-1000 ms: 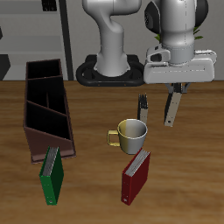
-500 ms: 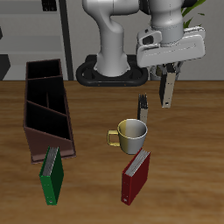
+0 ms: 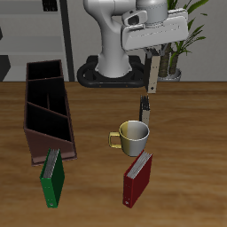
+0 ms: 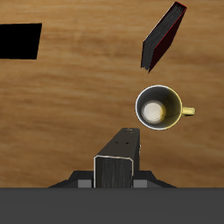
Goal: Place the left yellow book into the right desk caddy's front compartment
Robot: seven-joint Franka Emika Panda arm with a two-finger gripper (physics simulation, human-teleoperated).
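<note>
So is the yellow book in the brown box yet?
Not yet. Done: the fingers are shut on the left yellow book, and it hangs in the air, off the table, behind the mug. In hand: carrying it. Left: taking it across to the right desk caddy and lowering it into the front compartment.

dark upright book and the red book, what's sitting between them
The mug stands between the dark upright book and the red book lying nearer the table's front edge. The exterior view shows it.
</note>
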